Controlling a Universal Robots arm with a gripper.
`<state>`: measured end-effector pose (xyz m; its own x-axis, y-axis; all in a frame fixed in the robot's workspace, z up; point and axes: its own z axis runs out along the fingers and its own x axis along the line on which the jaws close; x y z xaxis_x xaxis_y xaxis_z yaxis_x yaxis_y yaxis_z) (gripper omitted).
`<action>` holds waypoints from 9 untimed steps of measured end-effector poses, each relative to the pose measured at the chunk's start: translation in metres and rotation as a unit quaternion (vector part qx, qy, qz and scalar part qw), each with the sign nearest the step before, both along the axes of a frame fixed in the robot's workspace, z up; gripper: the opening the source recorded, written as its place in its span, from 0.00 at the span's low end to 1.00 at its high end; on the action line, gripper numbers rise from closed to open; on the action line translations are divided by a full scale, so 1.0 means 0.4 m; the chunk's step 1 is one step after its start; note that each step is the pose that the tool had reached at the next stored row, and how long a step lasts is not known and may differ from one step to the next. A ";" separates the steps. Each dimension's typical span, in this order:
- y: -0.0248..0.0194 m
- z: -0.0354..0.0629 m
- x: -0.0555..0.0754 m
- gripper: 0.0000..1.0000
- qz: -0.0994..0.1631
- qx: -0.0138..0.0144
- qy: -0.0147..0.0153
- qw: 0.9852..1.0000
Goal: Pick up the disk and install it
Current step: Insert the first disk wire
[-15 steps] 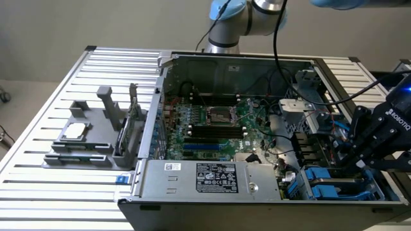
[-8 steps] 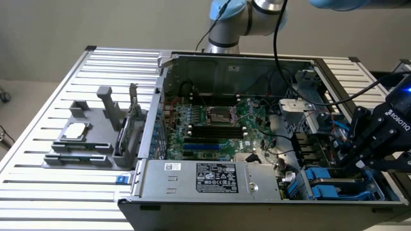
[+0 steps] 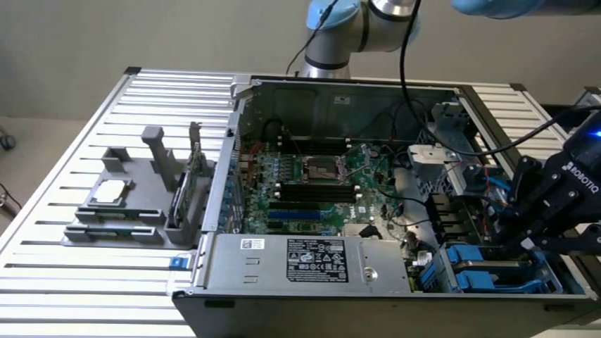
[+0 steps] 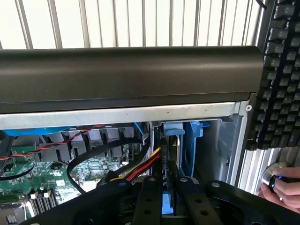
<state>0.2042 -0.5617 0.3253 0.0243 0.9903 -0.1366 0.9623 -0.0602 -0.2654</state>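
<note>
Inside the open computer case, the gripper has its 2 fingers clamped on the upright disk in its blue carrier, sitting in the drive bay beside another blue-framed drive.

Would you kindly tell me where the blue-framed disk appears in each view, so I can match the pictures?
Exterior view: the disk sits in the drive bay at the corner of the case, at the exterior view's lower right, just below the gripper.
Wrist view: the disk stands upright under the silver rim, beside the red-yellow cables.
Shared landmark: the green motherboard.
</note>
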 end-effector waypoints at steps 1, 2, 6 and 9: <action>0.000 0.002 0.000 0.25 0.000 0.000 0.000 1.000; 0.000 0.005 0.000 0.25 0.000 -0.001 0.000 1.000; 0.000 0.024 -0.002 0.25 0.000 -0.001 0.002 1.000; 0.000 0.032 -0.007 0.25 0.000 0.000 0.005 1.000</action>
